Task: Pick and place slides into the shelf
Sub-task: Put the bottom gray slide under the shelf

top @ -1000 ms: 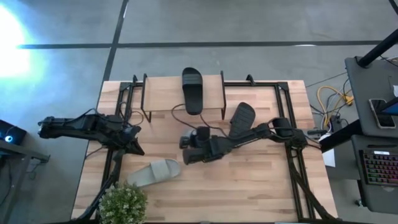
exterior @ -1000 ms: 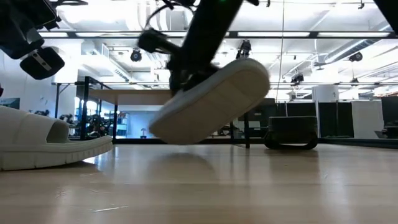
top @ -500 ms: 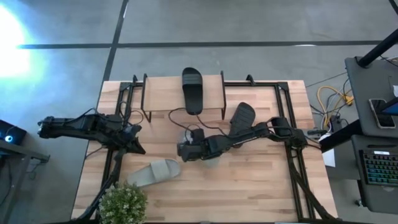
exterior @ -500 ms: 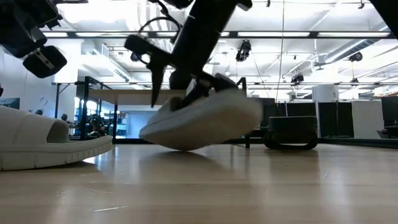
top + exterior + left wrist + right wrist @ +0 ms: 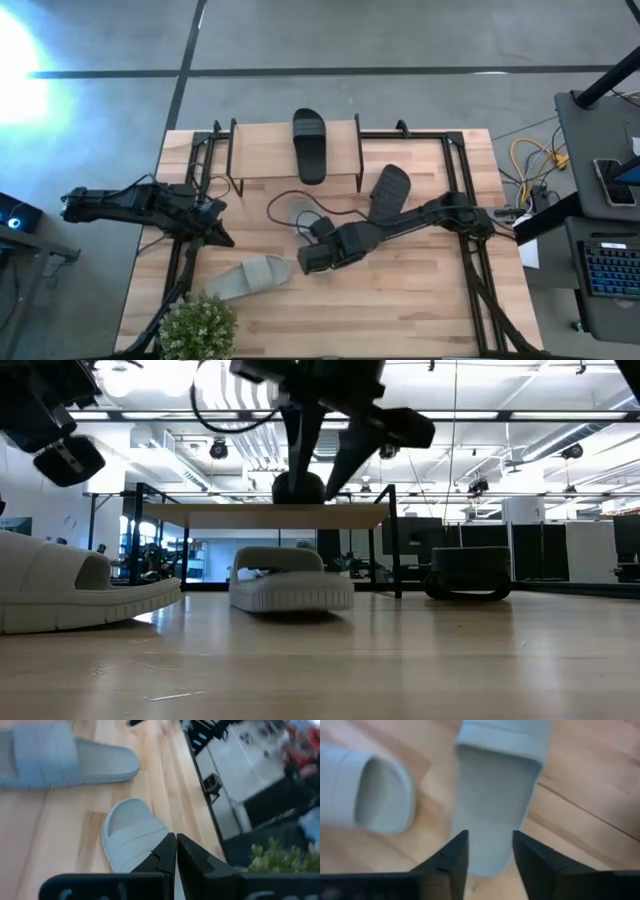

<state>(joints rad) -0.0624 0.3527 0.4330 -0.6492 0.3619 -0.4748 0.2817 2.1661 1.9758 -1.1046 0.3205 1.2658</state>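
The shelf (image 5: 265,150) stands at the table's far middle, and one black slide (image 5: 310,145) lies on its plank. A second black slide (image 5: 388,190) lies on the table to the shelf's right. One grey slide (image 5: 295,212) (image 5: 290,578) (image 5: 495,805) rests sole-down just near of the shelf. The other grey slide (image 5: 250,277) (image 5: 70,595) lies toward the near left. My right gripper (image 5: 308,260) (image 5: 322,465) (image 5: 490,855) hangs open above the first grey slide's heel, clear of it. My left gripper (image 5: 215,225) (image 5: 175,850) is shut, raised at the table's left.
A potted plant (image 5: 198,328) sits at the table's near left corner. A dark cable (image 5: 285,195) loops over the table in front of the shelf. Black arm frames (image 5: 470,270) run along both sides of the table. Bare wood lies at the near right.
My right gripper brought the tilted grey slide down until it lay flat on its sole in front of the shelf. It then opened, let go, rose, and drew back toward the table's near edge. The slide stays where it was set.
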